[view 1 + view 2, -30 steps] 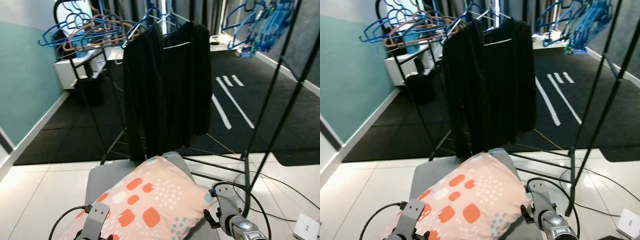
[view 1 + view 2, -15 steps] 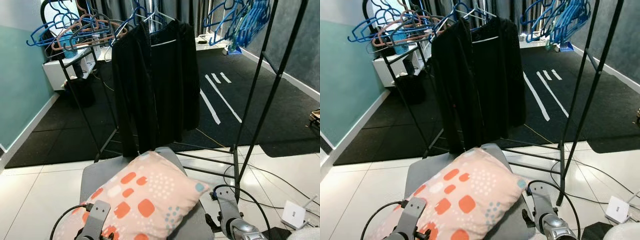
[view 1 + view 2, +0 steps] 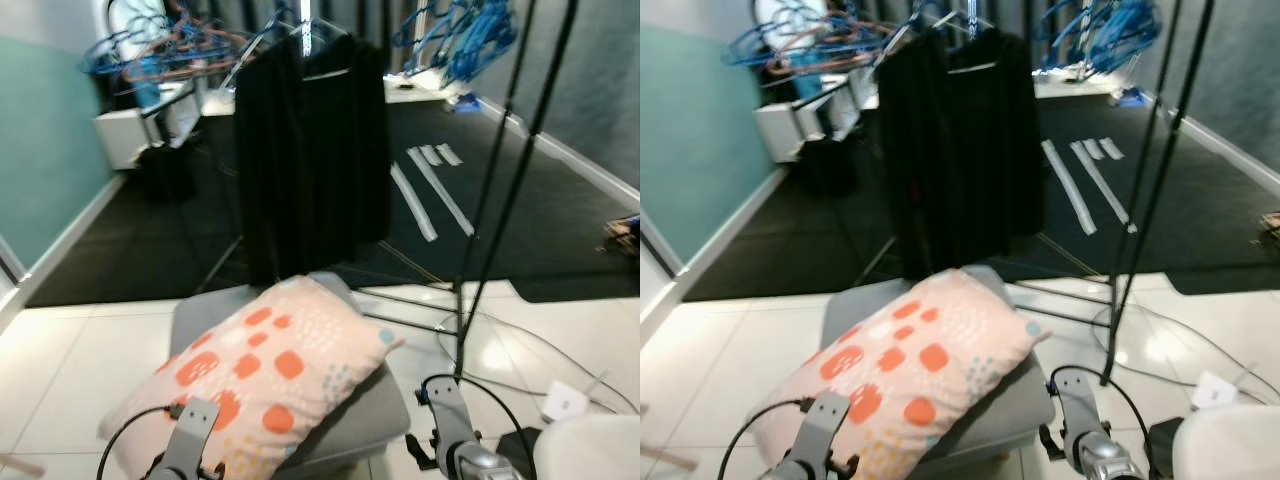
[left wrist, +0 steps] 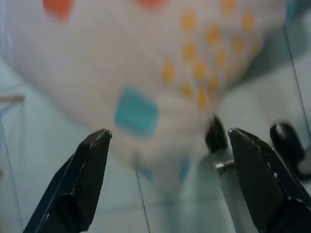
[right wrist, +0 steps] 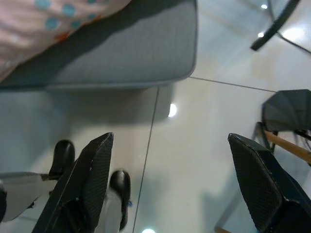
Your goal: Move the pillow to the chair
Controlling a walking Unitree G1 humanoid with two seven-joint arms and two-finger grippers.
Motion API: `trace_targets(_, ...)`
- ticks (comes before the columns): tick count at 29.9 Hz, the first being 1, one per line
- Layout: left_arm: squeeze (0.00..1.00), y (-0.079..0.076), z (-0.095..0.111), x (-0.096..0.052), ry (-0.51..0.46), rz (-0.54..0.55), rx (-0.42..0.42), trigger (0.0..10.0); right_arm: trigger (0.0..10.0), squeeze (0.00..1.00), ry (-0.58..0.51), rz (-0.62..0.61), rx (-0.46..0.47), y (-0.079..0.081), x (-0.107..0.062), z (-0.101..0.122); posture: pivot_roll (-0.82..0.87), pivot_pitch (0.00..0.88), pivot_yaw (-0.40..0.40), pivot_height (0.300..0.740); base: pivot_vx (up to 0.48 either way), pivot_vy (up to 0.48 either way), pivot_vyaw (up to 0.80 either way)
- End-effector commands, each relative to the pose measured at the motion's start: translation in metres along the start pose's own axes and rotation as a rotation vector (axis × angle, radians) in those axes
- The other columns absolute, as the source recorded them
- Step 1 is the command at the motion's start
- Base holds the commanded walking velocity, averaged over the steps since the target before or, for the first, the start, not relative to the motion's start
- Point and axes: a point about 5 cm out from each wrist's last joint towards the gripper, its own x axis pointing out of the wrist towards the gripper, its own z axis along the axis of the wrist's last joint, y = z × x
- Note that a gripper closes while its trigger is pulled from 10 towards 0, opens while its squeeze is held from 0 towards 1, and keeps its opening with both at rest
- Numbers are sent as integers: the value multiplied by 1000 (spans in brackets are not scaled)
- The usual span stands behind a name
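Observation:
A peach pillow with orange and teal spots lies tilted on the grey padded chair seat and overhangs its left front edge. My left gripper is open just above the pillow's near corner, apart from it. My right gripper is also open and points at the white tile floor beside the seat's grey cushion. Both arms sit low at the near edge of the eye views, the left arm before the pillow and the right arm beside the seat's right front corner.
Black garments hang on a rack right behind the chair. A slanted black rack pole stands to the right, with cables and a white box on the tiles. Blue hangers are at back left.
The whole view has shifted and blurred, so the camera has moved; more of the pillow and seat now shows. The pillow still lies on the seat and both grippers stay open.

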Motion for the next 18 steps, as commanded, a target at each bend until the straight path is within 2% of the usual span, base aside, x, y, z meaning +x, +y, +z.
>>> trace_targets(1,0,1,1,0,-1,7,-5,10000,10000,0,13,-3,-12,-1,-1,-4,-223,30,35,737,0,0,0)
trace_targets(9,0,1,1,0,-1,15,18,10000,10000,0,17,-3,-26,-2,-1,-4,-226,35,33,737,0,0,0)
trace_targets(18,0,1,-2,0,11,31,3,10000,10000,0,31,4,-43,-2,-1,-6,-221,20,29,737,0,0,0)
